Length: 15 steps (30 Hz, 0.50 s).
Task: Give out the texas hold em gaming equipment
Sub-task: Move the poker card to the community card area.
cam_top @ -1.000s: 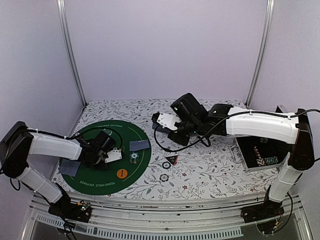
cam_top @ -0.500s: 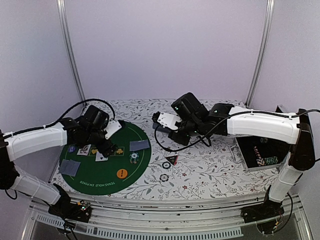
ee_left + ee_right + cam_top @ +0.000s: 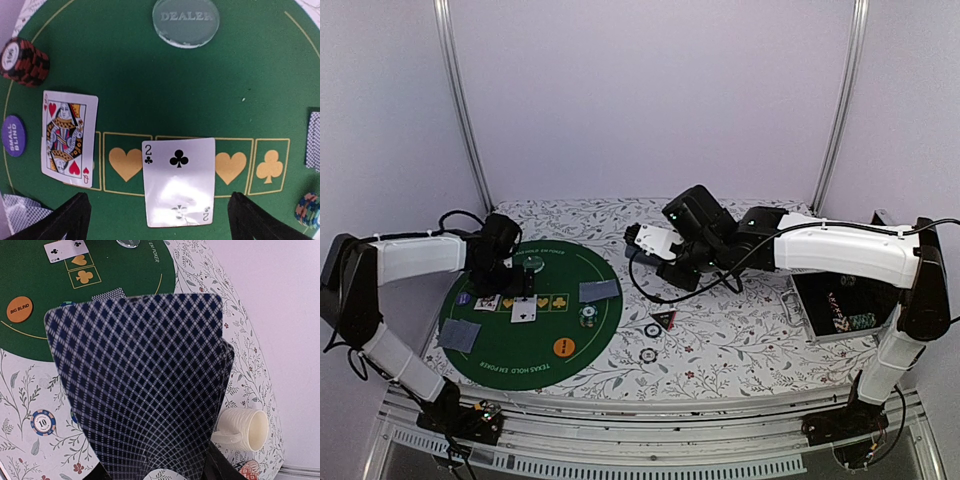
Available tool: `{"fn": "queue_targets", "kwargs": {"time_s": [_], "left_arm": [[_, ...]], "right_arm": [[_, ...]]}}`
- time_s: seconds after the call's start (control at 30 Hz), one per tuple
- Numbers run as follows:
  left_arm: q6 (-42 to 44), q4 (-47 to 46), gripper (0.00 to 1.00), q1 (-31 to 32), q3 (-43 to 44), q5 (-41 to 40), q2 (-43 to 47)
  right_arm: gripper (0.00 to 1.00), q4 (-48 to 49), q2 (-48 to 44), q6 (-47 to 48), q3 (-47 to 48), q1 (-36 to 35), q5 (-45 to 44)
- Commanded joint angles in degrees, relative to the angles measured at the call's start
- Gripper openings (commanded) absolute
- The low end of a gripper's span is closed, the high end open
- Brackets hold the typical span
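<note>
My left gripper (image 3: 160,226) is open and empty, its jaws spread wide just above a face-up two of clubs (image 3: 179,182) on the green mat (image 3: 150,75). A queen of hearts (image 3: 69,137) lies to its left. A clear dealer disc (image 3: 186,21), a red-black chip stack (image 3: 24,61) and a purple small-blind disc (image 3: 12,136) lie around them. My right gripper (image 3: 160,472) is shut on a fanned deck of grey-blue-backed cards (image 3: 145,390), held above the table right of the mat (image 3: 655,243). The orange disc (image 3: 563,347) lies near the mat's front.
A black-and-red triangular marker (image 3: 664,320) and a loose chip (image 3: 647,354) lie on the flowered cloth right of the mat. A cream mug (image 3: 245,430) stands upright near a red-patterned dish (image 3: 250,471). An open metal case (image 3: 840,310) holds chips at the right.
My left gripper carried a card over the mat, let it go face up, and drew back toward the mat's far left. The right arm has stayed still with the deck.
</note>
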<state>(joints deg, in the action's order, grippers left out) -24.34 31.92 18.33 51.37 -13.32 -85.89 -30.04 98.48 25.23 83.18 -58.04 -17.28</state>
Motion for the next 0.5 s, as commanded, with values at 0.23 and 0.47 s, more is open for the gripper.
{"fn": "queue_targets", "kwargs": {"time_s": [0.23, 0.47], "left_arm": [[-7.68, -7.20, 0.98, 1.77, -4.79, 3.61, -7.19], [-6.13, -8.75, 0.80, 1.41, -4.88, 6.13, -10.82]], "right_arm": [[0.45, 0.62, -1.36, -1.33, -0.39, 0.31, 0.08], [0.45, 0.60, -1.86, -1.41, -0.84, 0.32, -0.04]]}}
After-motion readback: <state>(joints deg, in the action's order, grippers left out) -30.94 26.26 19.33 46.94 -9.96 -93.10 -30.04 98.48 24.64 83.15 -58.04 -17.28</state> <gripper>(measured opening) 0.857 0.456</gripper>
